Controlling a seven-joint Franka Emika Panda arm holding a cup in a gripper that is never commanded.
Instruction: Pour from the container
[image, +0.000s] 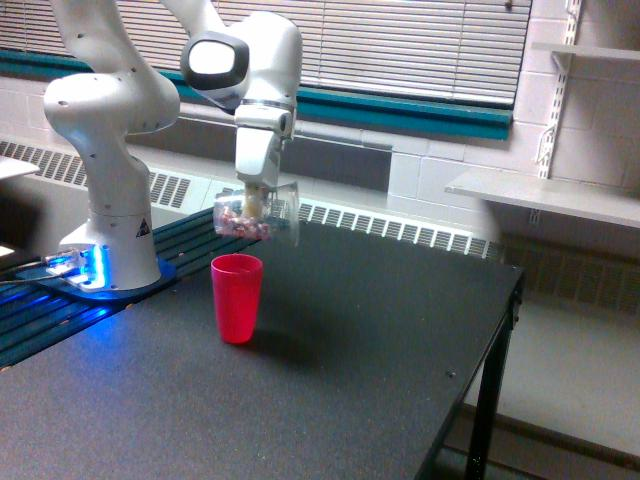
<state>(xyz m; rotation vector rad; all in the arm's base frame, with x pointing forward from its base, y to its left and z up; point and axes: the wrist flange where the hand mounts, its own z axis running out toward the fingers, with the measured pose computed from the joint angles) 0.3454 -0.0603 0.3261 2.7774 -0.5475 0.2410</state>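
Observation:
My gripper (252, 203) hangs from the white arm and is shut on the container (258, 215), a small clear plastic cup. The cup lies tilted on its side in the air, its mouth toward the exterior view's right, with reddish-brown and pale pieces showing through its lower wall. It hovers just above and slightly behind the red cup (237, 298), which stands upright on the black table (380, 340). The fingertips are mostly hidden behind the clear cup.
The arm's white base (110, 240) stands at the exterior view's left on a blue-lit mount. The table's right edge (500, 330) drops off to the floor. A radiator and a blinds-covered window run behind, and shelves hang at the far right.

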